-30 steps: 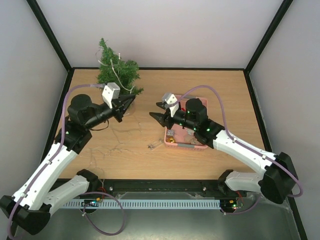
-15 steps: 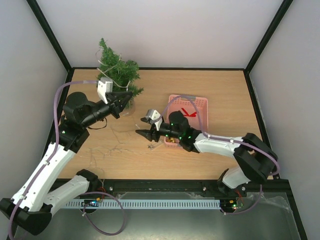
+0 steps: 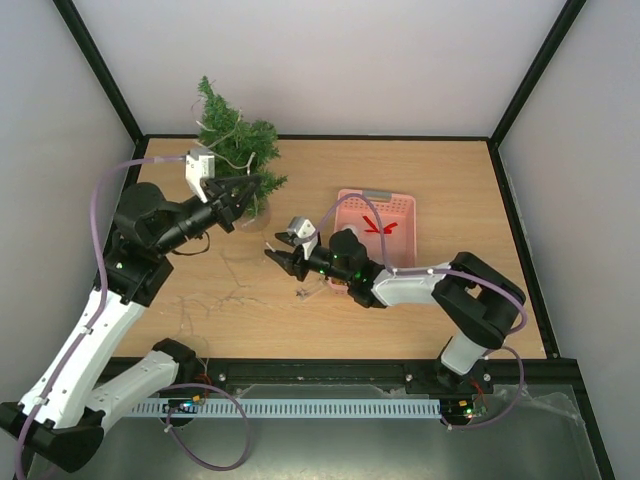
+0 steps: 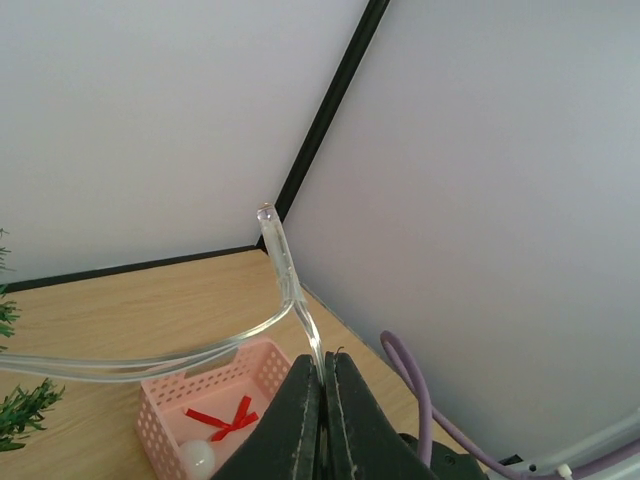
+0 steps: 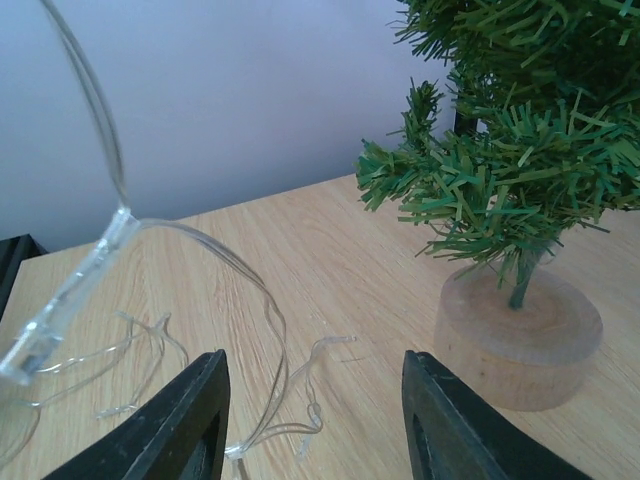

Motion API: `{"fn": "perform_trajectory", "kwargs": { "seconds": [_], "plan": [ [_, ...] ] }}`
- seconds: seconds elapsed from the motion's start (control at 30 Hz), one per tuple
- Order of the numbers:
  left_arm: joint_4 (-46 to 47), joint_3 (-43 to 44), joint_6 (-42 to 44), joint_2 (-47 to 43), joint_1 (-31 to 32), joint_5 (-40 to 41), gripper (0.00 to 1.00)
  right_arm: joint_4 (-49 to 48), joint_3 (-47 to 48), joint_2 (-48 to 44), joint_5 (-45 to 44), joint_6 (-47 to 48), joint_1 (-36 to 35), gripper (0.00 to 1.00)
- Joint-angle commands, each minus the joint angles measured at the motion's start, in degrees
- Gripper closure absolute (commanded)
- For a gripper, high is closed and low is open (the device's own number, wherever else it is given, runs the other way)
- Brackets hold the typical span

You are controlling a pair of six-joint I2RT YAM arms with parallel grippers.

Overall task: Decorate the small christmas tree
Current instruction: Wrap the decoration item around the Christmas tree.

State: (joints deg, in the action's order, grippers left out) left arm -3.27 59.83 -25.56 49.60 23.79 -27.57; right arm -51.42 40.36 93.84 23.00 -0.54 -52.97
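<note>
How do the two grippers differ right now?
The left gripper is shut on a clear wire; the right gripper is open and holds nothing. The left is by the tree branches; the right sits low over the table, facing the tree's base. Both are black, two-fingered.

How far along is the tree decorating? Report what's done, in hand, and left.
Done: some clear light string looks draped on the small christmas tree. In hand: the left end effector pinches that string beside the tree; the right end effector hangs open over loose strands on the table. Left: the rest of the string, plus the red bow and white ball in the pink basket.
</note>
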Motion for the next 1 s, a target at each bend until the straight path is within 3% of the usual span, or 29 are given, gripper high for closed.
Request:
{"fn": "perform_trajectory", "kwargs": {
  "seconds": [0.0,0.3,0.47,0.73,0.97],
  "plan": [
    [1.4,1.4,-2.2,-0.8,-0.6,0.1,0.98,-6.0,1.3,2.6,0.8,-2.3,-0.3,0.52],
    [3.1,3.0,-3.1,0.4,-0.9,0.2,0.98,-11.6,-2.6,3.4,7.6,-2.9,-0.3,0.49],
    [3.3,5.4,-3.5,1.3,-0.9,0.3,0.98,-16.0,-2.8,6.1,7.2,-1.8,-0.5,0.40],
    [2.5,7.8,-3.8,1.5,-1.1,0.9,0.98,-17.9,2.0,12.1,2.7,4.0,-0.4,0.42],
    [2.1,8.3,-4.6,1.3,-1.2,1.3,0.97,-19.9,6.8,17.3,2.0,3.5,-0.8,0.43]
  ]
}}
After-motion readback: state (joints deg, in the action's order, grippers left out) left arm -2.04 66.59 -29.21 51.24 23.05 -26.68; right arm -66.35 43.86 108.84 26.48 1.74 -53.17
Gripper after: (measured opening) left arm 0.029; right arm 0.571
